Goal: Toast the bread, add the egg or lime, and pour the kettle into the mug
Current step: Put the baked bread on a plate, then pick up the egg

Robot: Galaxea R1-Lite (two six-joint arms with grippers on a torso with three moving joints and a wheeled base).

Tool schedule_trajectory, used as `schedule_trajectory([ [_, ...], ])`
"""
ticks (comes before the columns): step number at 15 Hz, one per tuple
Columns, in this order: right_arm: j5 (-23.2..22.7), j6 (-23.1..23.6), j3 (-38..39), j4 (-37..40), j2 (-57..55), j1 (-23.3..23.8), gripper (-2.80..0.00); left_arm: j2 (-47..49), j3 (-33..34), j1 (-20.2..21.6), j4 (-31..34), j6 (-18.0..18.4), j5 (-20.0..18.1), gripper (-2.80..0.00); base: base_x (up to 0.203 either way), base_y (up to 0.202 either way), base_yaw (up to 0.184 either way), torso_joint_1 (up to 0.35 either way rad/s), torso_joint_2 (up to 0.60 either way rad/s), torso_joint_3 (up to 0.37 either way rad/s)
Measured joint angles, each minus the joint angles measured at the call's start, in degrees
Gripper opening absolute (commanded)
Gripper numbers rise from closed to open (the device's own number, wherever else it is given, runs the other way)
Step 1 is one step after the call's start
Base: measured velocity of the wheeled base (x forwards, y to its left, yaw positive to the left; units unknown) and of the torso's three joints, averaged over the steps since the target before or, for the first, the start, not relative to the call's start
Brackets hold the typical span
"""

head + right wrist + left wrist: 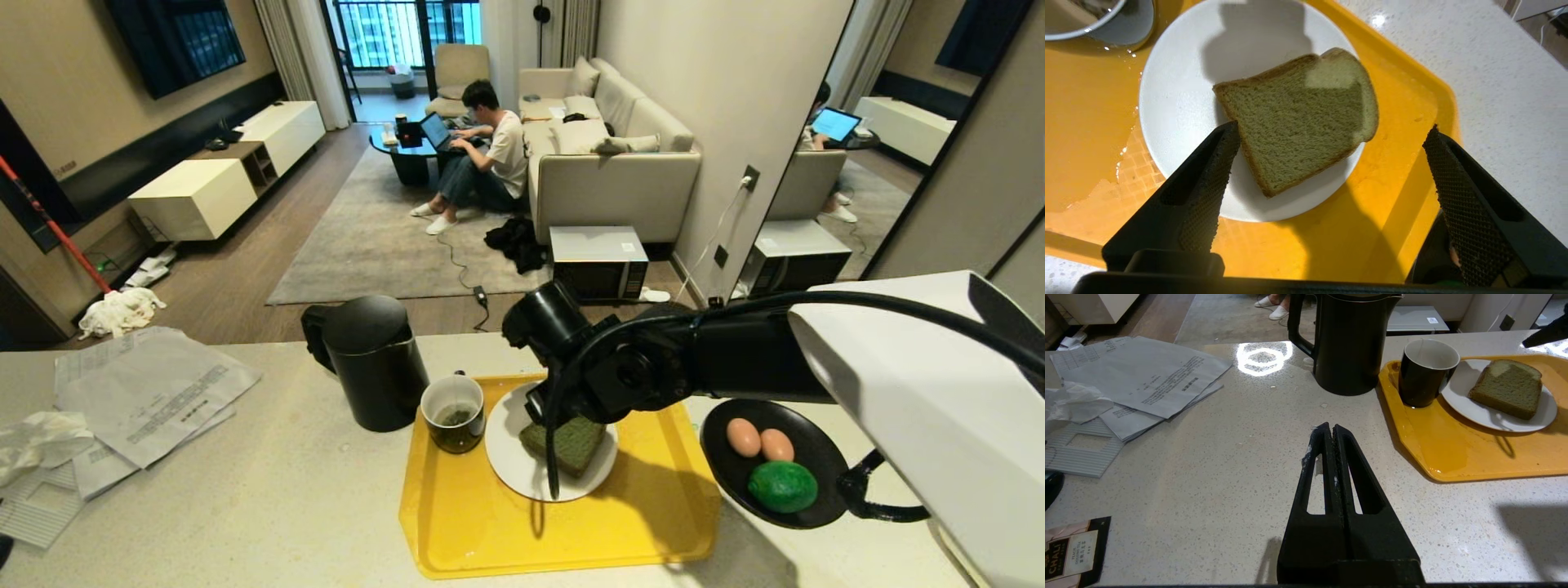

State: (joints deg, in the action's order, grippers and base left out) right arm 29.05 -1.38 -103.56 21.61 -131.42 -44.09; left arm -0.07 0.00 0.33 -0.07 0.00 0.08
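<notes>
The pale green bread [571, 445] [1298, 122] [1506, 390] lies flat on a white plate [510, 469] [1175, 102] on the yellow tray [571, 531] [1453, 453]. My right gripper [1331, 127] hovers over it, open and empty, with the slice's near corner between the spread fingers. The dark mug [453, 412] [1423, 373] stands on the tray beside the black kettle [371, 359] [1347, 343]. Two eggs [743, 437] and the lime [782, 486] sit in a black dish [820, 449] right of the tray. My left gripper [1331, 426] is shut and empty over the counter, left of the tray.
Loose papers [147, 400] and crumpled tissue [37, 437] cover the counter's left side. A tea packet [1069, 551] lies near the front edge. A wet patch [1106, 192] spreads on the tray. Beyond the counter a person [490, 155] sits on the floor with a laptop.
</notes>
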Motion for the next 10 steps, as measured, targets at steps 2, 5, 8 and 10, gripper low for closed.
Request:
schedule_trajectory([
  [2,0.02,-0.01,1.44,0.96,2.5,0.0,-2.8,0.0,0.0,0.0,-0.02,0.0,0.0,-2.8,0.0,0.0,0.0,0.0,0.0,0.0],
  [5,-0.02,-0.19,4.06,5.43,8.06,0.53,-2.8,0.0,0.0,0.0,0.0,0.0,-0.01,-2.8,0.0,0.0,0.0,0.0,0.0,0.0],
  [8,-0.02,0.58,8.37,7.02,14.88,1.68,-2.8,0.0,0.0,-0.02,0.0,0.0,-0.01,-2.8,0.0,0.0,0.0,0.0,0.0,0.0],
  [10,0.0,1.07,11.95,7.23,19.62,2.63,-2.8,0.0,0.0,-0.02,0.0,-0.01,0.02,-2.8,0.0,0.0,0.0,0.0,0.0,0.0],
])
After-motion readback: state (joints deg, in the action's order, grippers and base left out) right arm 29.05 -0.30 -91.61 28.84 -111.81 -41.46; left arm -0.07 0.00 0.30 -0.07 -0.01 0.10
